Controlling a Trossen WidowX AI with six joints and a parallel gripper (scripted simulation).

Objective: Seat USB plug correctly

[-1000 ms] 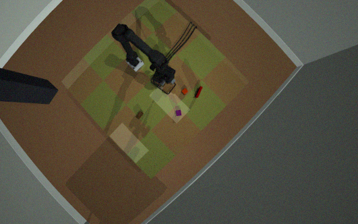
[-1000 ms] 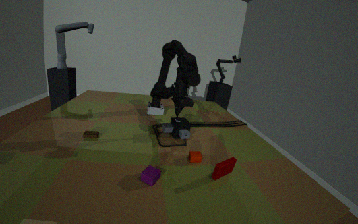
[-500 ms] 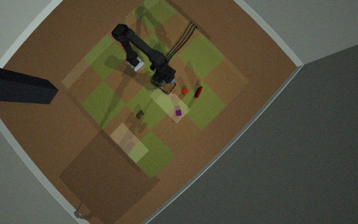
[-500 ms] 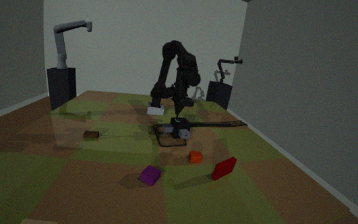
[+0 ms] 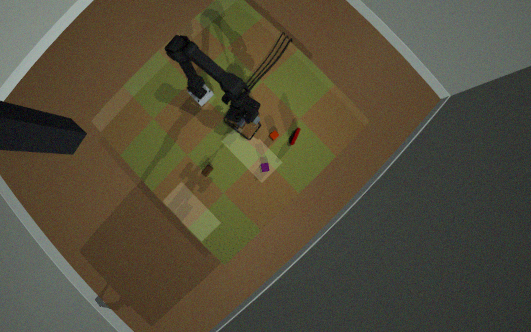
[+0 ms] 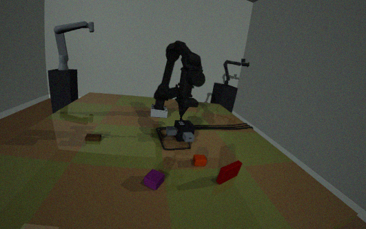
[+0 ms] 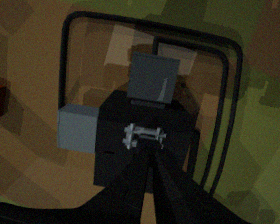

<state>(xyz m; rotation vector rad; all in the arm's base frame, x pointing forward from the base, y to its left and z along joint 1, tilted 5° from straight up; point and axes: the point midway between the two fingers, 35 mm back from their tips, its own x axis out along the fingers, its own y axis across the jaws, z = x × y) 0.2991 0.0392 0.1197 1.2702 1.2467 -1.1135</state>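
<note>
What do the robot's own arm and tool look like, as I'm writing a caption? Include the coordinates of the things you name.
The arm (image 5: pixel 210 65) (image 6: pixel 168 74) is matte black with chunky, rounded joints. Its tool (image 6: pixel 181 119) (image 7: pixel 149 156) is black too, with fingers narrowing toward their tips.

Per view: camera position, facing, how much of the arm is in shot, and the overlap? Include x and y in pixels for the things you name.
Top: high overhead, facing down on the checkered table; the black arm (image 5: pixel 209 65) (image 6: pixel 168 74) shows from its pale base to the claw end.
Exterior: near one table edge, looking along it toward the arm, slightly downward; the whole arm shows, claw (image 6: pixel 181 119) (image 7: pixel 149 156) over the black power cube (image 6: pixel 184 130) (image 7: pixel 141 120).
Wrist: on the arm's end, facing down past the claw's fingers onto the cube; only the fingers show.
Top and exterior share the purple block (image 5: pixel 265 167) (image 6: pixel 154 179).
</note>
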